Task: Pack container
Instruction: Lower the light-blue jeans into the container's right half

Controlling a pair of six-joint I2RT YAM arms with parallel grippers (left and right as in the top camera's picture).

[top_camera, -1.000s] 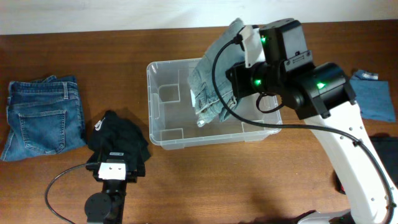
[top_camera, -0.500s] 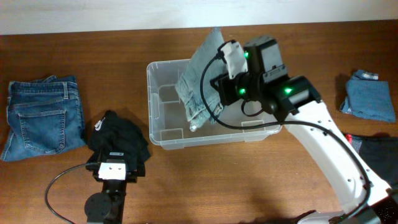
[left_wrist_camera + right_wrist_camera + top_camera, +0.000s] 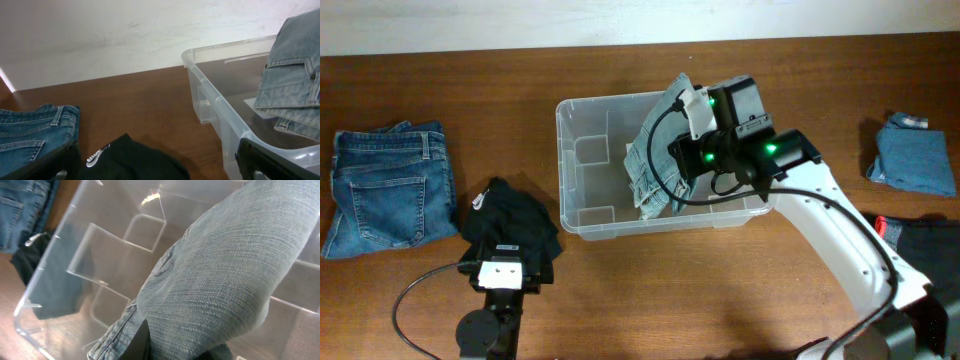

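barely started: pale folded denim (image 3: 652, 160) hanging inside clear rectangular plastic bin (image 3: 561, 150), clamped by right claw (image 3: 682, 120); left claw (image 3: 160, 162) wide, empty; dark blue jeans (image 3: 390, 185), black garment (image 3: 510, 215), blue cloth (image 3: 912, 160) left outside.

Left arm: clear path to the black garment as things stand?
Likely yes. The left gripper sits open right at the black garment, nothing lies on it, and the right gripper holds light jeans at the container.

Clear rectangular container (image 3: 582, 140) sits upright, open-topped.
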